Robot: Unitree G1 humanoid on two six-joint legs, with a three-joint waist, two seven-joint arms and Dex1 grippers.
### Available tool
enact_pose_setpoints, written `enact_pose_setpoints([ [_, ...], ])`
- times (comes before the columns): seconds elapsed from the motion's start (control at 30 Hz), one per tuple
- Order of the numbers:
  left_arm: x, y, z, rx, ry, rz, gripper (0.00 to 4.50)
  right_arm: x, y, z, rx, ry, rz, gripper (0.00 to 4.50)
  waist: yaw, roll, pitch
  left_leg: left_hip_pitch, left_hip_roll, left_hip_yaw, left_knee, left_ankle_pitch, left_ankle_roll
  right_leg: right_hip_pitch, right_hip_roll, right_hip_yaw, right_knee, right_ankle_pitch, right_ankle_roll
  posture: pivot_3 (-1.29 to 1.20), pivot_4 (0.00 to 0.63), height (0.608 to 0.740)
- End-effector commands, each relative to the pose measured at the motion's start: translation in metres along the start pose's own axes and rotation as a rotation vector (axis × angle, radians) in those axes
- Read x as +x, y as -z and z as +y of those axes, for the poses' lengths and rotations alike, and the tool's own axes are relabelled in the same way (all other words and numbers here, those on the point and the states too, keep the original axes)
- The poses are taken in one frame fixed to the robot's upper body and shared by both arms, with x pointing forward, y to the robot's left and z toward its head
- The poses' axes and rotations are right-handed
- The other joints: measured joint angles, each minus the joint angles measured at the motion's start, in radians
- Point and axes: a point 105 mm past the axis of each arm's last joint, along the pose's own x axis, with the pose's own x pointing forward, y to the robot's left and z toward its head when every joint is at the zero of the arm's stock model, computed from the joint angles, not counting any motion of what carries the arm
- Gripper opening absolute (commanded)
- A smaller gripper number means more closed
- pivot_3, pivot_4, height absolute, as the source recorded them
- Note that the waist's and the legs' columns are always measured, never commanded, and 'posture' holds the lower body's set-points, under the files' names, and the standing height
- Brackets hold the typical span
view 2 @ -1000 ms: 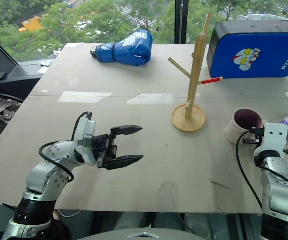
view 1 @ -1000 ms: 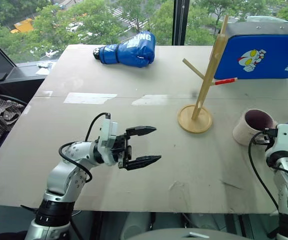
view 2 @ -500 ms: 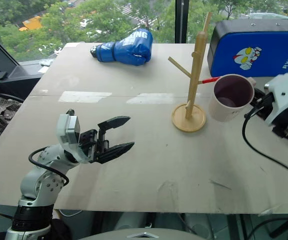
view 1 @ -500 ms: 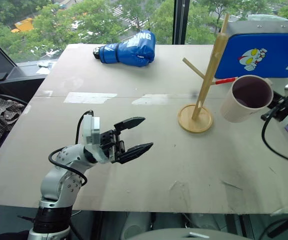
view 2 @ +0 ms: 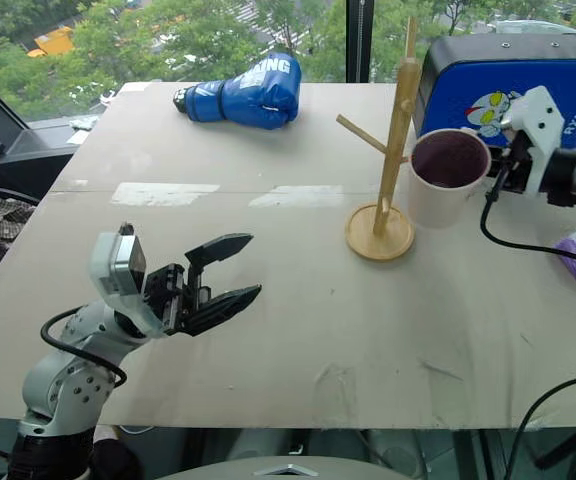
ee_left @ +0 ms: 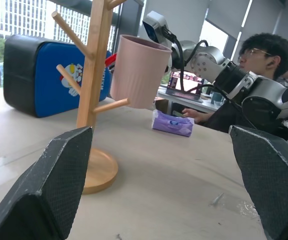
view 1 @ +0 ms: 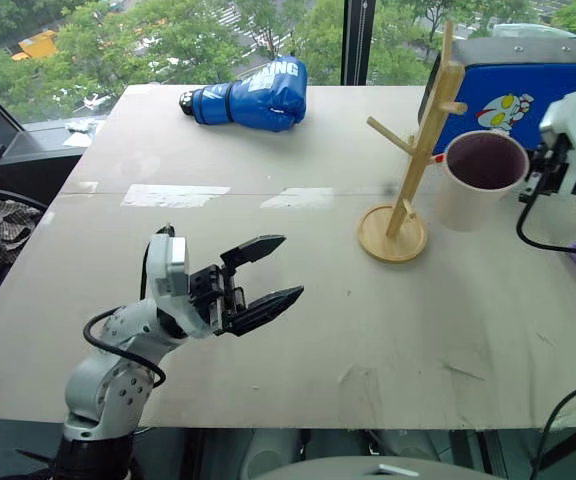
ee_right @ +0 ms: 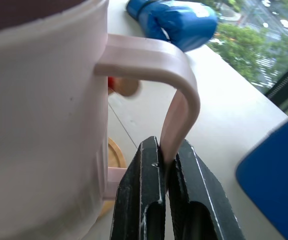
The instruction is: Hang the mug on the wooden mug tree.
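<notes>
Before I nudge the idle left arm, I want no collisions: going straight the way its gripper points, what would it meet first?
Probably the wooden mug tree: the open left gripper faces its pole and base, with bare table between them. Depth is uncertain.

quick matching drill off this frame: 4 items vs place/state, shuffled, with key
Items:
1. mug
2. mug tree
3. left pincer
4. boxing glove

States:
A. open, holding nothing
B. lying at the table's far edge
C. held off the table by its handle
D. standing on its round base

Pairs: 1-C, 2-D, 3-A, 4-B
</notes>
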Motion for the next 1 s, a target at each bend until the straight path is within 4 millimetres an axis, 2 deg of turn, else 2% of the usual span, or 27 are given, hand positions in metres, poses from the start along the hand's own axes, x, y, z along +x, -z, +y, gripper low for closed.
enact_pose_setpoints([
  [0.03,-0.001,-0.011,-0.007,0.046,0.007,-0.038,4.5,0.006,-0.006,-0.001,-0.05,-0.036,0.006,0.04,0.004,0.0,0.0,0.0,0.0,0.0,0.0,0.0,0.0,0.0,0.0,0.0,0.0,0.0,0.0,0.0,0.15,0.74],
  [0.17,-0.008,-0.012,-0.007,0.05,-0.006,-0.058,4.5,0.019,0.004,0.002,-0.04,-0.079,0.053,0.04,0.002,0.0,0.0,-0.001,0.0,0.0,0.0,0.0,0.0,-0.001,-0.001,0.0,-0.001,0.0,0.0,0.0,0.15,0.74],
  [0.2,-0.009,-0.012,-0.007,0.051,-0.008,-0.059,4.5,0.02,0.005,0.0,-0.045,-0.074,0.059,0.29,0.002,0.0,0.0,-0.001,0.0,0.0,0.0,0.0,0.0,-0.001,-0.001,0.0,-0.001,0.0,0.0,0.0,0.15,0.74],
  [0.27,-0.012,-0.011,-0.008,0.049,-0.007,-0.059,4.5,0.02,0.006,0.001,-0.048,-0.09,0.057,0.92,0.002,0.0,0.0,-0.001,-0.001,0.0,0.0,0.0,0.0,-0.001,-0.001,-0.001,-0.001,0.0,0.0,0.0,0.15,0.74],
  [0.37,-0.015,-0.01,-0.009,0.047,-0.005,-0.057,4.5,0.015,0.004,-0.002,-0.071,-0.055,0.043,2.4,0.003,0.0,0.0,-0.002,-0.001,0.0,0.0,0.0,0.0,-0.001,-0.001,-0.001,-0.001,0.0,0.0,0.0,0.15,0.74],
  [0.4,-0.017,-0.009,-0.009,0.046,-0.004,-0.054,4.5,0.012,0.002,-0.004,-0.081,-0.033,0.034,2.76,0.003,0.0,0.0,-0.002,-0.001,0.0,0.0,0.0,0.0,-0.001,-0.001,-0.001,-0.001,0.0,0.0,0.0,0.15,0.74],
  [0.47,-0.02,-0.007,-0.008,0.036,-0.012,-0.042,4.5,-0.003,0.001,-0.003,-0.074,-0.005,0.029,3.63,0.004,0.0,0.0,-0.002,-0.001,0.0,0.0,0.0,0.0,-0.001,-0.001,-0.001,-0.001,0.0,0.0,0.0,0.15,0.74],
  [0.57,-0.024,0.003,-0.003,0.017,-0.062,0.007,4.5,-0.027,0.007,0.003,-0.036,0.05,0.045,3.63,0.012,0.0,0.0,-0.003,0.0,-0.001,0.0,0.0,0.0,-0.002,-0.001,-0.002,-0.002,0.0,0.0,0.0,0.15,0.74],
  [0.73,-0.029,0.025,0.01,0.029,-0.168,0.117,4.5,-0.064,0.032,0.031,0.077,0.193,0.085,3.63,0.025,0.001,0.0,-0.003,0.0,-0.001,0.0,0.0,0.0,-0.002,-0.001,-0.002,-0.002,0.0,0.0,0.0,0.15,0.74],
  [0.8,-0.032,0.035,0.018,0.062,-0.211,0.164,4.5,-0.079,0.054,0.054,0.151,0.3,0.119,3.63,0.032,-0.001,-0.001,-0.002,-0.001,-0.001,-0.001,-0.001,0.001,-0.001,-0.002,-0.001,-0.001,0.0,0.0,0.0,0.15,0.74],
  [1.0,-0.036,0.052,0.035,0.057,-0.251,0.237,4.5,-0.095,0.087,0.118,0.313,0.497,0.167,3.63,0.028,0.0,-0.002,0.0,-0.001,-0.002,-0.001,-0.002,0.003,0.0,-0.001,0.0,0.0,0.001,0.002,0.0,0.15,0.74],
])
